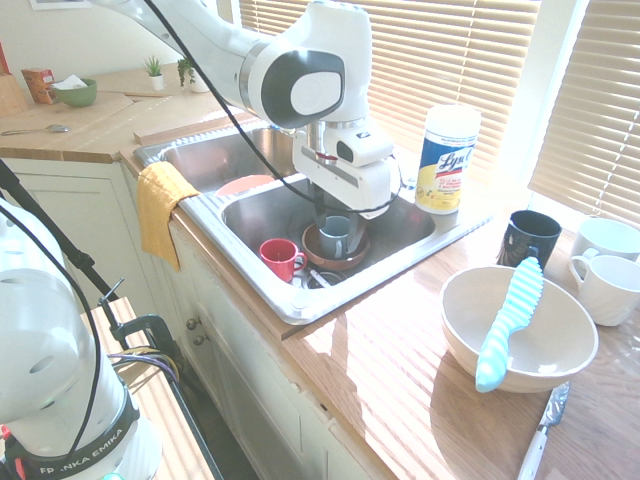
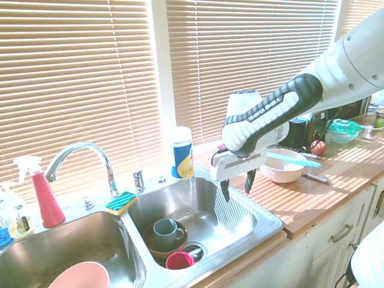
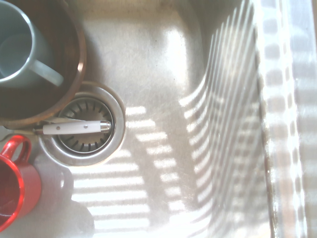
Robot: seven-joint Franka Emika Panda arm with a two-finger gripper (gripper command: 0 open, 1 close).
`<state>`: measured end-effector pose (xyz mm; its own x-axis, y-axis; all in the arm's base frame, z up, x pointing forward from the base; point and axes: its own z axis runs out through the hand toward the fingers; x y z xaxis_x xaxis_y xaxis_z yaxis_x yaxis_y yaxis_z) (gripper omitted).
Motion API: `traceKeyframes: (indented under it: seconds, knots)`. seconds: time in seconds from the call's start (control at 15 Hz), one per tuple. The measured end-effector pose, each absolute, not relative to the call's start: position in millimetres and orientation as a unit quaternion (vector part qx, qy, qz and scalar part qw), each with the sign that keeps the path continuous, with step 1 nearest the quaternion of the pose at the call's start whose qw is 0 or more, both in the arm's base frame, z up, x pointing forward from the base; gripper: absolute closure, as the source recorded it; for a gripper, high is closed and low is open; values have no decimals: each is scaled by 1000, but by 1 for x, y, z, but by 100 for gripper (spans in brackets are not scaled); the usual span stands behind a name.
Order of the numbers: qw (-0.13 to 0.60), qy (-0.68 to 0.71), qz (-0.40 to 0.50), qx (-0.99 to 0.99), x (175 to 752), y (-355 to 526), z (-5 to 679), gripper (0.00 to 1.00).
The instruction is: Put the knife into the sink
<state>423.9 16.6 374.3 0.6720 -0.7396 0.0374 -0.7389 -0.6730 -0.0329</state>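
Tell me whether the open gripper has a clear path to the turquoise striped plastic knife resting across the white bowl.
Probably yes: the gripper hangs open over the sink, and the knife lies uncovered across the bowl.

Home kitchen — steel sink (image 2: 252, 207), wooden counter (image 1: 400, 370), cupboards, mugs.

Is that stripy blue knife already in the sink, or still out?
Still out. The knife lies across the rim of the white bowl on the wooden counter, well apart from the sink, where the gripper hangs open and empty.

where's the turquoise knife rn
In the first exterior view the knife lies across the white bowl on the wooden counter, right of the sink.
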Motion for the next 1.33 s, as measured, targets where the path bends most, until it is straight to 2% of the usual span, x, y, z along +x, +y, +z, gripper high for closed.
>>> traceKeyframes:
  seconds: [0.33,0.53,0.93,1.33]
  knots:
    - [7,388,-27,-921,426,17,377,0]
    - [4,318,-13,-948,429,8,400,0]
    - [-17,159,9,-987,419,-98,454,0]
    - [-33,183,-9,-983,420,-192,456,0]
